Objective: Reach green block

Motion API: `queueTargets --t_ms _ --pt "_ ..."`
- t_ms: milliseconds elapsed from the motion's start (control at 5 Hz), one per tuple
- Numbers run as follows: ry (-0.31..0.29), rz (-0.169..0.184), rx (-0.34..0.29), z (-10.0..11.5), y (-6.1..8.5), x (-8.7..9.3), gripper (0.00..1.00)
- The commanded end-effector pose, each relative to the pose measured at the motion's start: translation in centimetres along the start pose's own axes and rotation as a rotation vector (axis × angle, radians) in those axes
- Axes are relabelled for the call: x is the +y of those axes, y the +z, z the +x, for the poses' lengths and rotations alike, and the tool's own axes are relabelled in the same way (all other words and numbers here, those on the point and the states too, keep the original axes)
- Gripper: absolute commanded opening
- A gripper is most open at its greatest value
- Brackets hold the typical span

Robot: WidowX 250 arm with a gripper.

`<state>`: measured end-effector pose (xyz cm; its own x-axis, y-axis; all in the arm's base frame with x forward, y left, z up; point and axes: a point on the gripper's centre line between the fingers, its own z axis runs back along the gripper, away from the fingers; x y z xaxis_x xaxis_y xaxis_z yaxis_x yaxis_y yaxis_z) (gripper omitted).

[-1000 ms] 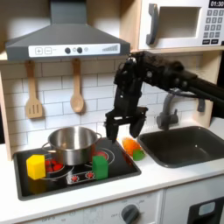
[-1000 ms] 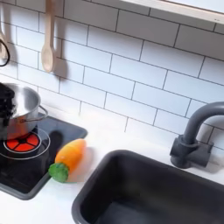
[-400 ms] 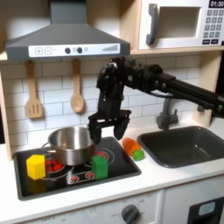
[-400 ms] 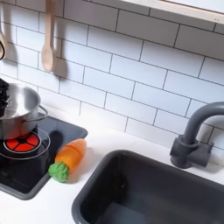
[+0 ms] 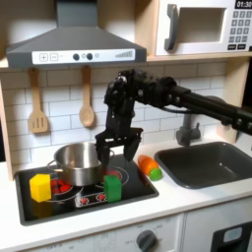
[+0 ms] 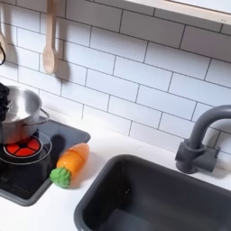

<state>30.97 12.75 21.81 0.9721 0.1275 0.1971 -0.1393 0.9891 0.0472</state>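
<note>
The green block (image 5: 113, 185) is a small bright cube on the black stovetop (image 5: 138, 189), just in front of the steel pot (image 5: 79, 160). My gripper (image 5: 116, 149) hangs straight above it in the first exterior view, a short gap over its top. The fingers (image 5: 101, 150) are spread wide and hold nothing. The arm reaches in from the first exterior view's right.
A yellow block (image 5: 40, 186) sits at the stove's left. An orange toy with a green tip (image 5: 150, 167) (image 6: 70, 162) lies between the stove and the sink (image 5: 207, 162) (image 6: 153, 198). A faucet (image 6: 203, 140) stands behind the sink. Wooden utensils (image 5: 87, 103) hang on the tiled wall.
In the first exterior view the gripper has swung left, from above the orange toy to above the green block, staying open. The blocks, pot and toy have not moved.
</note>
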Motion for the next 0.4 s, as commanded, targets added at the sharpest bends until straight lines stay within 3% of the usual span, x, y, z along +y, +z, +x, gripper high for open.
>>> queueTargets --t_ms 0,200 --pt "0.001 -0.011 0.032 -0.18 -1.52 -0.01 1.00" --pt "0.000 -0.012 0.026 -0.05 -1.70 -0.21 1.00"
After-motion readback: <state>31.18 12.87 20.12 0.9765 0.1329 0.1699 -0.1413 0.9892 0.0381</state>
